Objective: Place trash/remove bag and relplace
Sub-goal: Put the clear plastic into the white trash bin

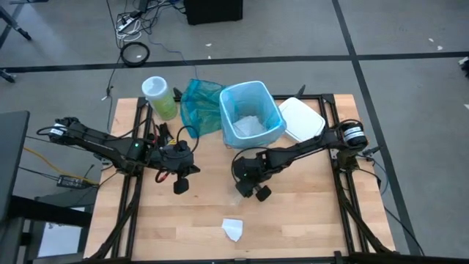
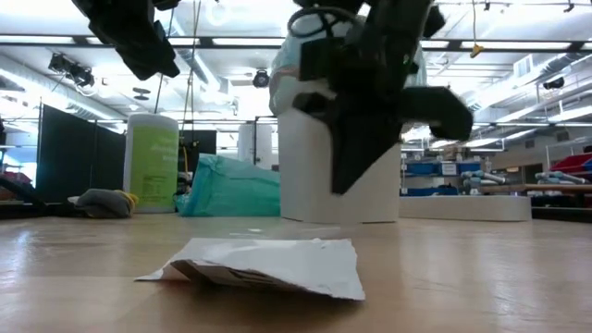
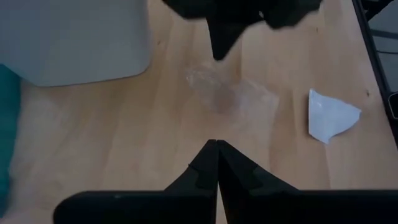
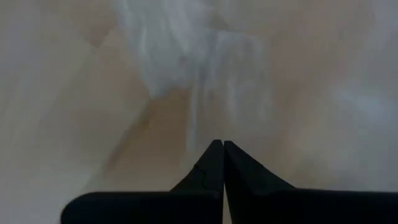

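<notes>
- Bin (image 1: 251, 111) with the sky-blue bag (image 1: 272, 100) lining it stands at upper centre of the high view, white scraps inside.
- Right gripper (image 1: 250, 192), just below the bin, has its fingers pressed together over a clear plastic scrap (image 3: 227, 93); whether it is pinched, I cannot tell.
- Left gripper (image 1: 181, 186), centre-left, fingers closed, empty.
- White paper (image 1: 233, 229) lies lower centre.

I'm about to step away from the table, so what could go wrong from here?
The right hand is shut over the clear plastic scrap; so thin a film may have slipped the pinch, and a lift could come up empty. The white paper scrap lies far from the lined bin, easily missed.
</notes>
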